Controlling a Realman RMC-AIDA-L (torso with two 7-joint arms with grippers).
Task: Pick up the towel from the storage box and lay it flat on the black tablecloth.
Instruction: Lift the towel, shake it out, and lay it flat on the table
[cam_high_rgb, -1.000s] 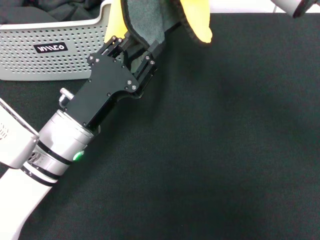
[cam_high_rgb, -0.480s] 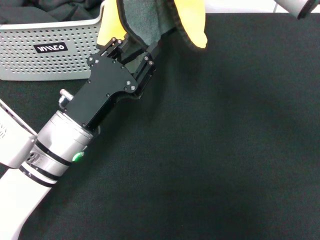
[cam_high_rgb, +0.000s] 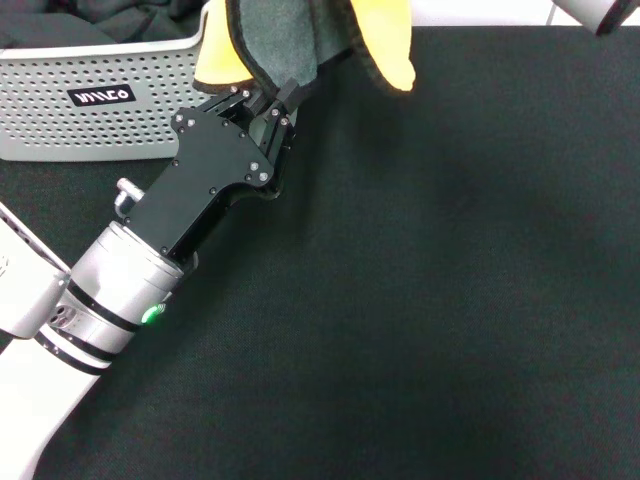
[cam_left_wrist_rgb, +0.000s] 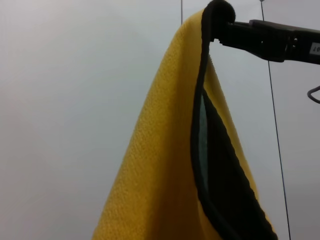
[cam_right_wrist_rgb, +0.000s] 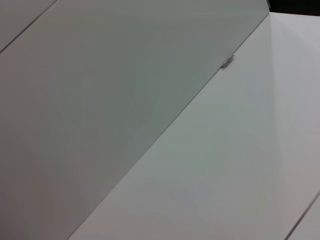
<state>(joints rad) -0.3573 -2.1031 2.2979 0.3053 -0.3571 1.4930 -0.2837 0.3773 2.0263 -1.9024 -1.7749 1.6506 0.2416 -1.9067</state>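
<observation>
Gripping the towel (cam_high_rgb: 300, 45) by one edge, our left gripper (cam_high_rgb: 262, 98) is still closing beside the storage box (cam_high_rgb: 100, 95); the cloth hangs folded just ahead of its fingers. We judge the black tablecloth (cam_high_rgb: 450, 280) lies open below and rightward.

Left claw (cam_high_rgb: 268, 98) with towel (cam_high_rgb: 290, 40) closing in place, beside storage box (cam_high_rgb: 90, 95).

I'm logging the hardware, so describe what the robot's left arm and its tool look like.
The left arm is glossy white, ending in a silver cylindrical wrist with black bands and a small green light. The left tool is flat matte black plates, studded with small screws, carrying slim black fingers.
</observation>
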